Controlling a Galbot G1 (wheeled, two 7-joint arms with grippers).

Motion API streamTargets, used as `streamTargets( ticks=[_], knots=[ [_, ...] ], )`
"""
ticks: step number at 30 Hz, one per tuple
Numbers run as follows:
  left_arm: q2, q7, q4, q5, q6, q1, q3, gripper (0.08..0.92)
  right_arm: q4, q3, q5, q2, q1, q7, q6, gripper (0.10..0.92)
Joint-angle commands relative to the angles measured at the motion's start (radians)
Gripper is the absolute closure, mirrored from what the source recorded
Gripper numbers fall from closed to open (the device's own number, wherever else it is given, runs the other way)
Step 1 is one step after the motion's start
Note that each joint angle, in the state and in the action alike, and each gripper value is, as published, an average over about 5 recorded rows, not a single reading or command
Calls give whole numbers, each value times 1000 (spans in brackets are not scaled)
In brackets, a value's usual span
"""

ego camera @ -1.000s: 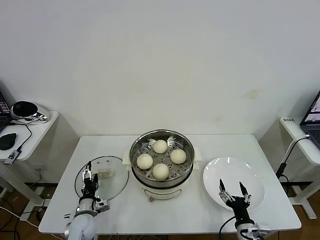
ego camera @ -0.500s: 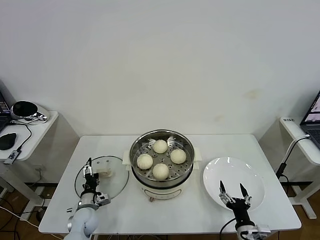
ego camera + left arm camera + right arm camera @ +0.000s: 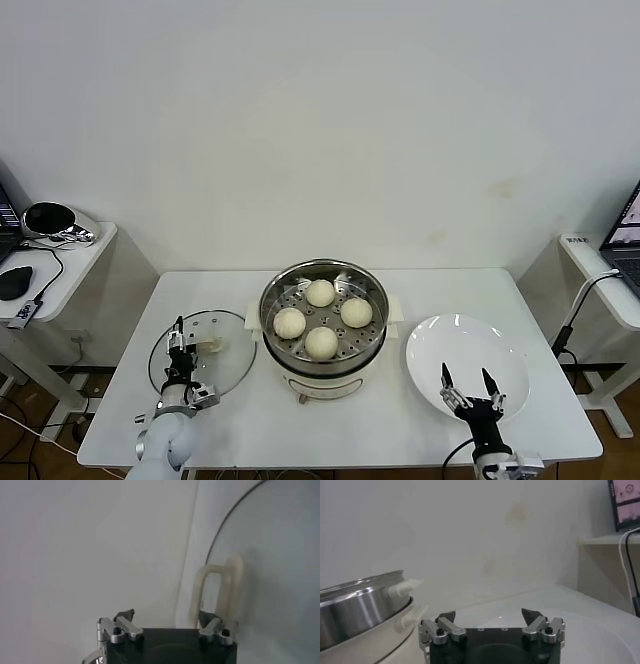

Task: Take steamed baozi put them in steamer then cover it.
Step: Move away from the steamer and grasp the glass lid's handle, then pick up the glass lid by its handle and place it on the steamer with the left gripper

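left pincer (image 3: 178, 352) now drawing in around the lid handle (image 3: 217, 591), not yet clamped. four steamed baozi (image 3: 321, 342) already in the steamer (image 3: 323, 318) on the counter (image 3: 300, 415); covering next. right pincer (image 3: 472, 389) apart over the plate (image 3: 466, 366).

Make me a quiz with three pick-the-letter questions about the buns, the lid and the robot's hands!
1. Where is the glass lid?
A. on the steamer
B. flat on the table, left of the steamer
C. on the plate

2. How many baozi sit in the steamer?
A. two
B. four
C. six

3. How is the right tool?
A. open, holding nothing
B. shut on a bun
C. shut on the lid

Answers: 1 B, the lid lies by the left tool. 2 B, four buns show on the tray. 3 A, its fingers stand apart over the white plate.
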Motion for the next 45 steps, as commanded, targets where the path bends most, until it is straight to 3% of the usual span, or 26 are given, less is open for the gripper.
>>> streamTargets(
  ticks=[1,14,19,26,29,36,45],
  knots=[
    [8,1,30,-11,-11,-4,-1,328,5,-1,-3,2,-7,0,2,203],
    [42,18,18,-25,-16,-15,2,700,27,-5,-30,24,-22,2,4,203],
    [54,54,-80,-35,20,26,-6,830,34,-12,-34,25,-21,2,2,203],
    [61,195,-395,-159,189,142,-25,850,45,-25,-28,21,-13,4,0,203],
    [64,207,-501,-173,231,180,-33,850,44,-25,-28,18,-7,13,-11,203],
    [94,223,-632,-48,425,220,-43,850,60,-13,-14,-11,-6,24,-56,203],
    [129,363,-761,54,570,195,-45,850,54,21,-19,-35,-1,41,-78,203]
  ],
)
